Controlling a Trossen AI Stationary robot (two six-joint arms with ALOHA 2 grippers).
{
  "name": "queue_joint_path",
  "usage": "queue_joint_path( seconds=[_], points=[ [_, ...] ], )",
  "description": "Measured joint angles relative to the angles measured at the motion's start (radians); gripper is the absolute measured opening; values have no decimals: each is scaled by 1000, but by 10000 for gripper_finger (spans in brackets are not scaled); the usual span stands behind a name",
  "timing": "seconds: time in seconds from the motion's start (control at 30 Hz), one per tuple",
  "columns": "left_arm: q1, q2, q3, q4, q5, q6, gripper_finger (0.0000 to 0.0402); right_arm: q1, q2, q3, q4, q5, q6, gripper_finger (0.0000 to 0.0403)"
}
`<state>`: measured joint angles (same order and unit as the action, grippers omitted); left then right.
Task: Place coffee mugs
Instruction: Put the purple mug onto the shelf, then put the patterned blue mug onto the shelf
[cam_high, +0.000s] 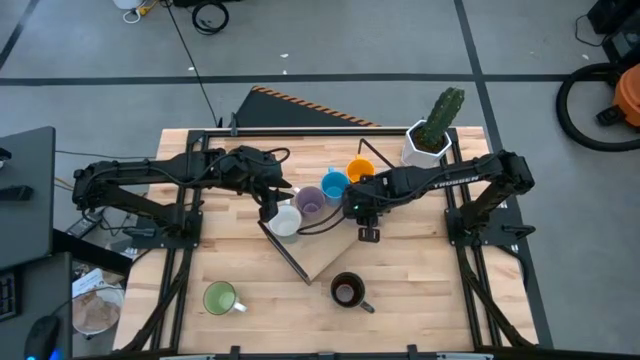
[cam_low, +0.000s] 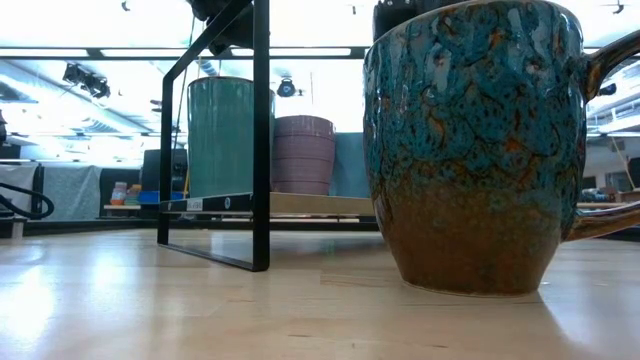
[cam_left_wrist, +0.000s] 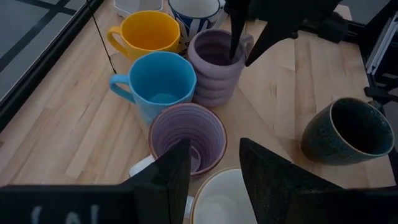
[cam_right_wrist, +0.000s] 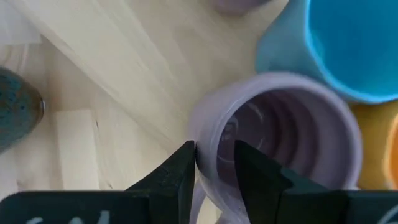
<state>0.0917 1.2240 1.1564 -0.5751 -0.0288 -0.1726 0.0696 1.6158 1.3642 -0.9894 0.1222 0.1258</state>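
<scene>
Near the middle of the worktop (cam_high: 420, 300), on a raised board, the mugs stood bunched together: orange (cam_left_wrist: 144, 32), blue (cam_left_wrist: 160, 81), a ribbed lilac mug (cam_right_wrist: 280, 134) and a striped purple mug (cam_left_wrist: 189, 134), with a white one (cam_high: 285, 221) just beside them. The right claw (cam_right_wrist: 214, 163) had its fingers straddling the lilac mug's wall, one inside and one outside, part open around the rim. The left claw (cam_left_wrist: 214, 168) hovered with fingers apart above the white mug and the striped purple one.

I judged the step to be the setting-down of the lilac mug among the others; next the right claw would need to rise straight up without nudging the blue neighbour.

Only the overhead camera showed the green mug (cam_high: 220, 298) and the dark brown mug (cam_high: 347, 290) standing well apart near the front edge; the table-level view was mostly blocked by that dark mug.
</scene>
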Motion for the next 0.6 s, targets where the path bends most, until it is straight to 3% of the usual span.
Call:
queue_joint_path(
  seconds=[0.27,0.6],
  points=[
    [0,0,0,-5,0,0,144,45,0,102,-66,3,-20,174],
    [-12,0,0,-55,0,-15,144,255,0,129,23,-13,-81,193]
  ],
)
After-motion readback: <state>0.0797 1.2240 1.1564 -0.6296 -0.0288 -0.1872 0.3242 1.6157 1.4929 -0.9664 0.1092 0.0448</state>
